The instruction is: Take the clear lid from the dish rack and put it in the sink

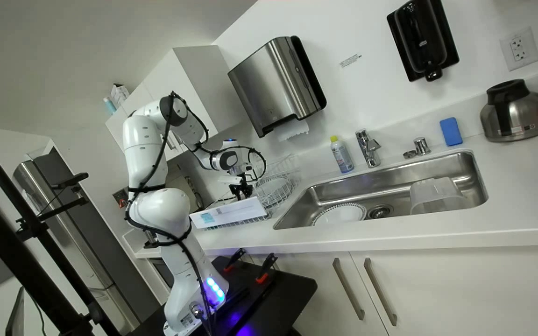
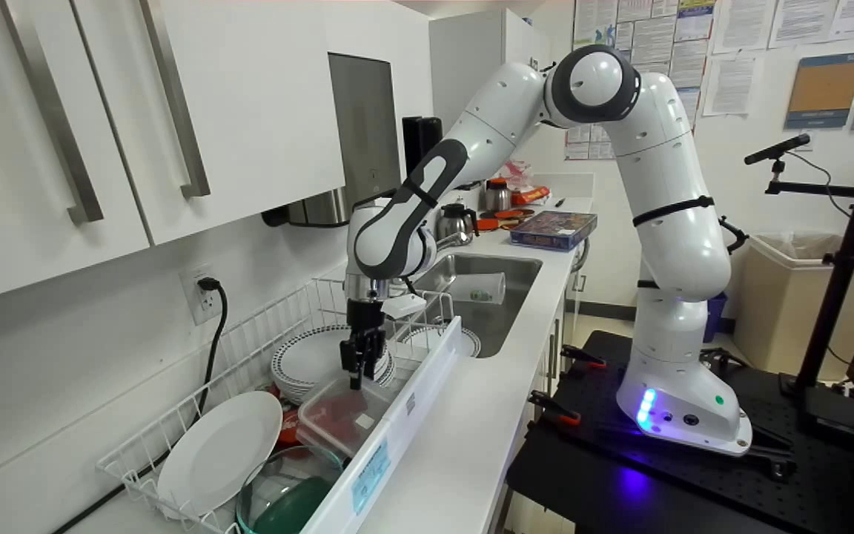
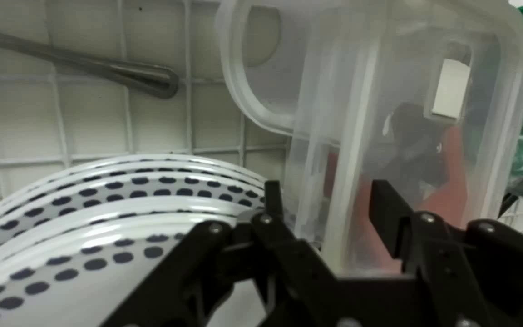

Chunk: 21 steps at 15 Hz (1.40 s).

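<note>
In the wrist view the gripper (image 3: 328, 204) is straddling, fingers (image 3: 274, 200) parted, an apparent edge of the clear lid (image 3: 413, 150) at one o'clock in the dish rack (image 3: 189, 118), presumably for pinching it.

Around me, white cabinets (image 2: 264, 96) with long metal handles (image 2: 173, 98) hang on a white wall (image 1: 353, 28), a steel towel dispenser (image 1: 273, 84) and a black dispenser (image 1: 423, 39) fixed further along it. A white counter (image 1: 437, 233) runs below, over white cupboards (image 1: 460, 284). In an exterior view I see papers (image 2: 653, 41) and a corkboard (image 2: 827, 89) on the far wall (image 2: 772, 81), a beige bin (image 2: 775, 297) beneath them, and a strip of pale floor (image 2: 584, 324). The ceiling (image 1: 87, 46) above me looks dull grey.
</note>
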Available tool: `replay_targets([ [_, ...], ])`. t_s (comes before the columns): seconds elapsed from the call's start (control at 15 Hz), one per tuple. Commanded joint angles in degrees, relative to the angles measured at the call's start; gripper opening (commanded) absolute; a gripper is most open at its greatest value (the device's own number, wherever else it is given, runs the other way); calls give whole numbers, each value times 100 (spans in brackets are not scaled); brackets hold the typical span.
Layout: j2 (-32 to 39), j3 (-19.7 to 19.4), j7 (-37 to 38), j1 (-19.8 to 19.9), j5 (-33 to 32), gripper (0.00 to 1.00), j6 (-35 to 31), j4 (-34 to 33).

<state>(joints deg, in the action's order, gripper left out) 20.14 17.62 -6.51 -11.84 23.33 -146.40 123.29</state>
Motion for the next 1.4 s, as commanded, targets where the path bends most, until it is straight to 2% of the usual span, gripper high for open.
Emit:
replay_targets([
  [0.0, -94, 229, -280, 186, 337, 22, -129, -12],
  [0.07, -142, 249, -355, 224, 392, 16, -127, -8],
  [0.2, -208, 326, -533, 296, 542, 12, -105, 16],
  [0.33, -236, 314, -604, 313, 569, 2, -75, 9],
  [0.4, -231, 336, -662, 320, 617, 1, -58, -5],
  [0.47, -231, 365, -721, 328, 646, 4, -36, -15],
  [0.6, -223, 419, -876, 360, 710, 1, 123, -63],
  [0.93, -300, 593, -1545, 562, 1160, 1, 751, -206],
  [1.07, -324, 461, -1364, 438, 1114, 1, 546, -180],
  [1.33, -1153, 395, -901, 400, 1466, 1, 201, 350],
])
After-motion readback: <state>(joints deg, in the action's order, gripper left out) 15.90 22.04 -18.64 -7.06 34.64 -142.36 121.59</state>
